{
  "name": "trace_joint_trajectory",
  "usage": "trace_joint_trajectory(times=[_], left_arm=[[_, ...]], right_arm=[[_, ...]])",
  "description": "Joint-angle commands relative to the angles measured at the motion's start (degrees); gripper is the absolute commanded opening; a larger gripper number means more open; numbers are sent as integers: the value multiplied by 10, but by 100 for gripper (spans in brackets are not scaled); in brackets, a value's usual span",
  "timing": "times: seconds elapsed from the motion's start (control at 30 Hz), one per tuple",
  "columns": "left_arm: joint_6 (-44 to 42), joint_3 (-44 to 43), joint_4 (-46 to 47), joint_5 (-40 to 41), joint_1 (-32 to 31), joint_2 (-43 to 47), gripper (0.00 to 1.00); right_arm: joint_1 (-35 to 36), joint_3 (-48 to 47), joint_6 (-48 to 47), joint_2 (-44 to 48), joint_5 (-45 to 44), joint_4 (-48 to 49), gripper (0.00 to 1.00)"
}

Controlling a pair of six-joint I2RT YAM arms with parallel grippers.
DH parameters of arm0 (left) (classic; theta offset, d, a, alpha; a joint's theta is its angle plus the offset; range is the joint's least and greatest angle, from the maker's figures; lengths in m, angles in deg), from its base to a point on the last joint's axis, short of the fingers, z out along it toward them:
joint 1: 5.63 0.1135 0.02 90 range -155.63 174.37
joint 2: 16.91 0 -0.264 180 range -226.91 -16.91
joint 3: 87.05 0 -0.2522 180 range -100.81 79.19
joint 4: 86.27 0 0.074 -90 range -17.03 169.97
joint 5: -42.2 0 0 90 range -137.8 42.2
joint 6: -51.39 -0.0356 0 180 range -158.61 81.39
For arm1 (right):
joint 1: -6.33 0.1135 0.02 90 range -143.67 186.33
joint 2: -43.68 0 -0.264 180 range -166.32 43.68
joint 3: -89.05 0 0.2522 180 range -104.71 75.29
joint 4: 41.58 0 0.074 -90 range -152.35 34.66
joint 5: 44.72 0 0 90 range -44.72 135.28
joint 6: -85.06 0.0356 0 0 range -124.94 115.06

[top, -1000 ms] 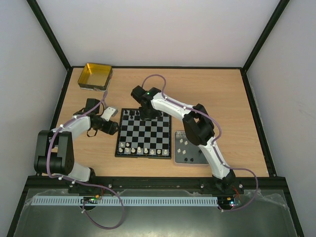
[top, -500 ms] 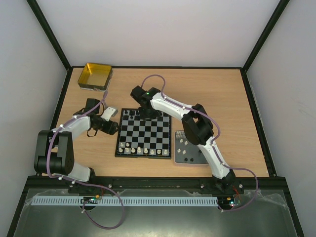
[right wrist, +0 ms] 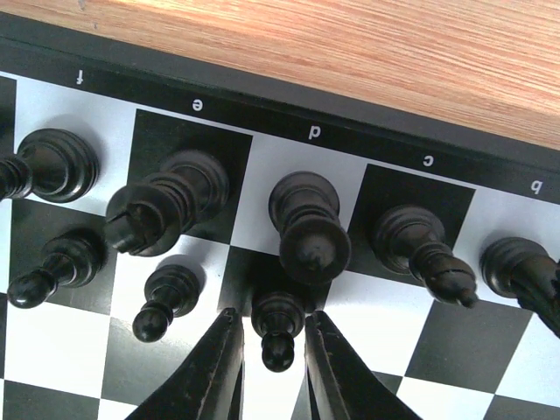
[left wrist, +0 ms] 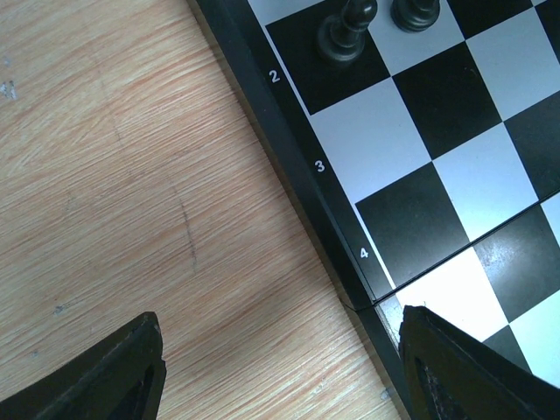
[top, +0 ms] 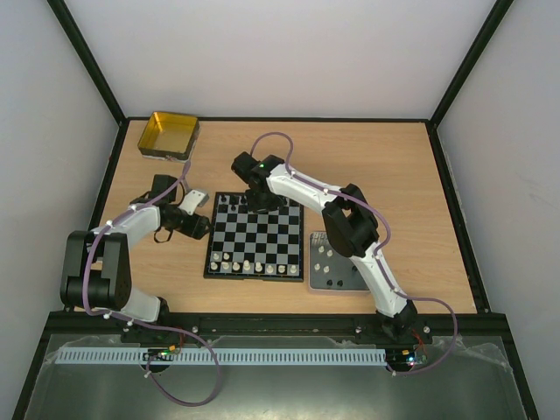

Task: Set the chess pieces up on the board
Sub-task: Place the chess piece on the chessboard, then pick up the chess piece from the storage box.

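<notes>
The board (top: 255, 236) lies mid-table. Black chess pieces (top: 229, 202) stand along its far rows and white ones (top: 254, 265) along its near rows. My right gripper (top: 262, 205) is low over the far rows. In the right wrist view its fingers (right wrist: 219, 350) flank a black pawn (right wrist: 278, 325) standing on the d file in front of a tall black piece (right wrist: 306, 223). The jaws stand narrowly open, with a slit beside the pawn. My left gripper (left wrist: 293, 376) is wide open and empty over bare wood at the board's left edge (left wrist: 306, 166).
A grey tray (top: 343, 278) with several loose pieces sits right of the board. A yellow tin (top: 169, 134) stands at the far left. The left arm (top: 131, 223) lies low beside the board. Black frame rails edge the table.
</notes>
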Motion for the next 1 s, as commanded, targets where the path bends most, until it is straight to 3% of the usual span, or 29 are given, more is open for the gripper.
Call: trace_joint_trajectory(times=[0.0,0.1,0.37,0.77,0.97], left_arm=[[-1,11,-3,-7,4,8,73],[-3,11,-4,-9,4,7,73],[-3,10,-5,-10,4,8,73],[-5,6,-9,-22,4,6,73],[-5,7,-9,-24,4,5,73]], right_arm=[[3,-9,4,33,-9,-21,20],[3,-3,5,54,-8,-22,25],[3,77,20,150,-1,-2,26],[-21,542,149,500,-28,81,24],[-64,689,214,618,-11,123,25]])
